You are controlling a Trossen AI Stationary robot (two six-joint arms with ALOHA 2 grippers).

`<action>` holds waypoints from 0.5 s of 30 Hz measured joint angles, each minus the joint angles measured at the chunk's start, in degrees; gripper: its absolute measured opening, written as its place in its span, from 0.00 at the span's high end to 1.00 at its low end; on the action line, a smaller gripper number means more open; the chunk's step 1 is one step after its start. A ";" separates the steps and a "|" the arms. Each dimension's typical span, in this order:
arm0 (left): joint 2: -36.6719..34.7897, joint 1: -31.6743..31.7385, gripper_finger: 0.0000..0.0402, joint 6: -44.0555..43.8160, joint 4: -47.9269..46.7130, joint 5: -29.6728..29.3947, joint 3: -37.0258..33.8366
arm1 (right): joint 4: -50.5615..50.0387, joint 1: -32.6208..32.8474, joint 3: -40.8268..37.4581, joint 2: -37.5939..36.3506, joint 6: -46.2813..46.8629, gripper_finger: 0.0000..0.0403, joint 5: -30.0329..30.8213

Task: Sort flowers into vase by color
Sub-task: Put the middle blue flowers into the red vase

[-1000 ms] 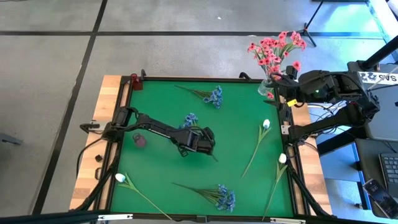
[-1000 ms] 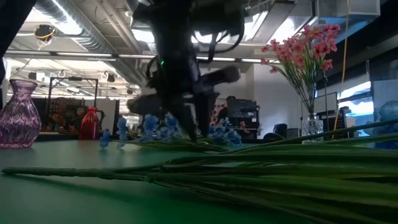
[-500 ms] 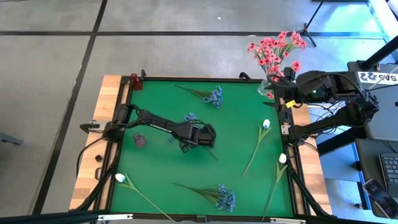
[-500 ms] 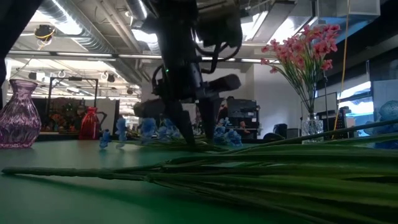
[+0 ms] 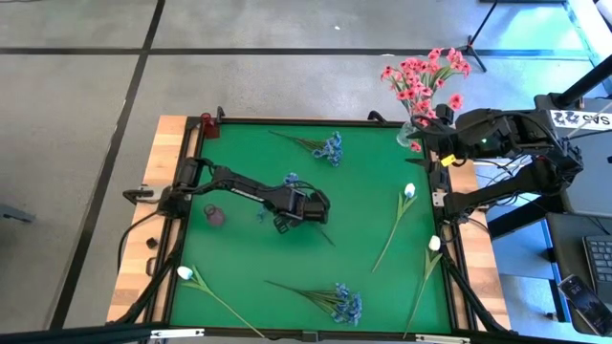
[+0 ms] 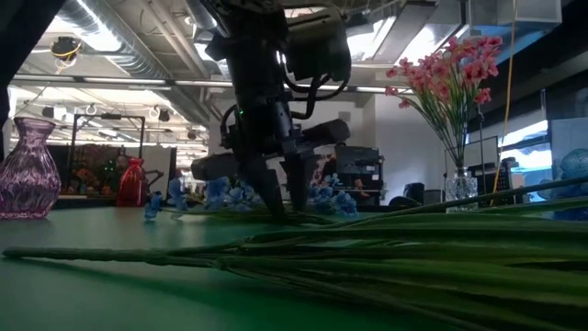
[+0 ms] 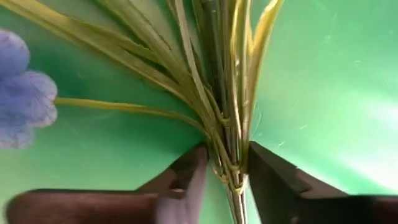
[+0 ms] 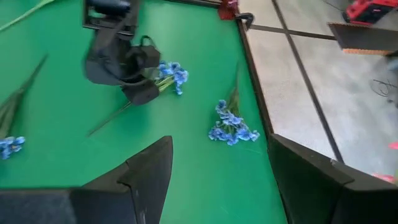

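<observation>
The left gripper (image 7: 225,163) is down at mid-desk (image 5: 363,229), jaws closing on the bundled stems of a blue flower sprig (image 5: 290,182) lying on the green surface. The right gripper (image 5: 432,134) waits at the desk's far right corner — jaws released — beside the pink flowers (image 5: 421,76) standing in a clear vase (image 6: 459,187).

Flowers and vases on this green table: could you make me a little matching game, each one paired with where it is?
Things:
1. pink flowers
2. purple vase
3. blue sprig
4. white bud

Places:
A. lying on the mat near the right edge
B. between the left end effector's fingers
C. standing in a clear vase at the far right corner
D. standing on the mat's left side

Pairs: 1-C, 2-D, 3-B, 4-A
</observation>
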 joint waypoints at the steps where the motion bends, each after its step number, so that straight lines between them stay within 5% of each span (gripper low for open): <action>1: -0.03 0.43 0.78 0.74 -0.05 0.22 -0.01 | 0.09 0.01 0.00 0.00 -0.44 0.35 -0.88; 7: -2.36 2.63 0.97 7.38 -2.66 -5.97 0.27 | 3.09 0.02 0.00 0.00 -1.43 0.35 -5.58; 15: -20.17 4.54 0.97 24.73 -12.78 -27.89 0.37 | 8.42 0.02 0.00 0.53 -3.08 0.35 -6.99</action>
